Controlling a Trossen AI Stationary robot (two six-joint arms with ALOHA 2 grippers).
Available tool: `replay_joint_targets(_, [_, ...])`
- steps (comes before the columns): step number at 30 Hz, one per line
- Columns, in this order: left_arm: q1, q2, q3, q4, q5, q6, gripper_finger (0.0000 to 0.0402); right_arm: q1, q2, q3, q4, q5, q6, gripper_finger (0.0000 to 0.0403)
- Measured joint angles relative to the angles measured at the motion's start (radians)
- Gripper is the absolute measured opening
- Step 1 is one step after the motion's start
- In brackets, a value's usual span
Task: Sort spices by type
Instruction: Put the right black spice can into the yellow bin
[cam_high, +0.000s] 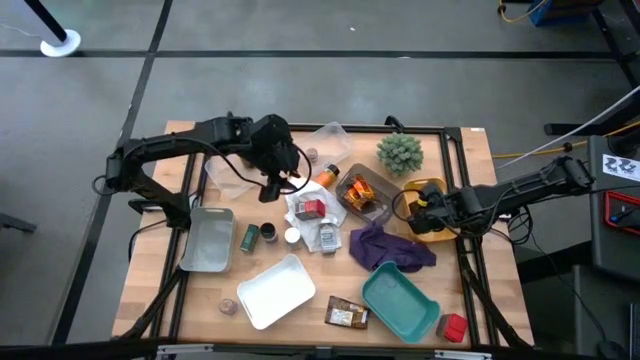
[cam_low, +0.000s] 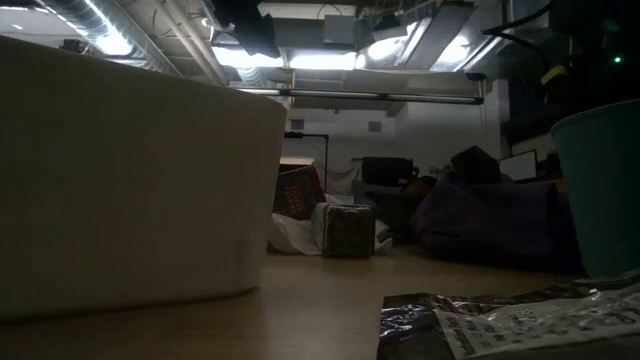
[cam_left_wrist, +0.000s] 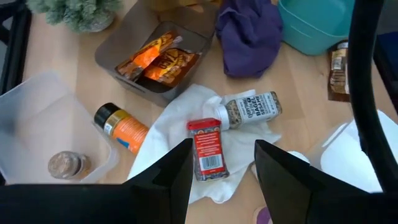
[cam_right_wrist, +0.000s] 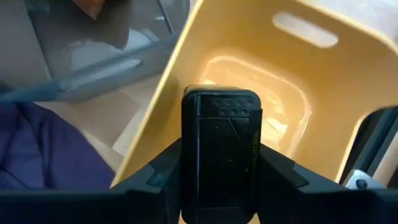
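Observation:
My right gripper (cam_right_wrist: 221, 177) hangs over the yellow bin (cam_right_wrist: 249, 81) at the table's right and is shut on a black-capped spice jar (cam_right_wrist: 221, 137). My left gripper (cam_left_wrist: 221, 171) is open in the air above a red spice tin (cam_left_wrist: 208, 149). The tin lies flat on a white cloth (cam_left_wrist: 180, 124), next to a white-capped jar (cam_left_wrist: 249, 109) that lies on its side. An orange jar with a black cap (cam_left_wrist: 121, 127) lies beside the cloth. Orange packets (cam_left_wrist: 158, 59) rest in a grey bin (cam_left_wrist: 118, 43). My right gripper pinches the jar's black flip-top cap (cam_right_wrist: 193, 155) by two opposite sides between its two fingers. The fingers come from above, pointing steeply down. The cap hides the jar's body. The jar hangs over the inside of the yellow bin, clear of its floor.
A clear container (cam_left_wrist: 37, 124) holds a brown jar (cam_left_wrist: 65, 165). Around the middle of the table stand a plant (cam_high: 400, 152), a purple cloth (cam_high: 390, 248), a teal tray (cam_high: 400, 300), a white tray (cam_high: 275, 290) and a grey tray (cam_high: 208, 238). A packet (cam_high: 347, 315) and a red box (cam_high: 455, 327) lie near the front edge.

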Motion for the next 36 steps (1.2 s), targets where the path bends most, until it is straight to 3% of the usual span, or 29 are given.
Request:
replay_joint_targets(11, [-0.036, 0.0, 0.0, -0.017, -0.001, 0.004, 0.0155, 0.0, 0.0, -0.019, 0.015, -0.014, 0.0, 0.0154])
replay_joint_targets(18, [-0.036, -0.003, 0.0, -0.132, -0.099, -0.084, 0.0155, 0.0, 0.0, -0.019, 0.017, -0.046, 0.027, 0.0155])
replay_joint_targets(27, [-0.079, -0.006, 0.0, -0.446, -0.104, -0.42, 0.0155, 0.0, 0.0, -0.019, 0.018, -0.039, 0.023, 0.0155])
replay_joint_targets(36, [-0.242, -0.006, 0.0, -0.519, -0.148, -0.703, 0.0155, 0.0, 0.0, -0.019, 0.018, -0.043, 0.023, 0.0154])
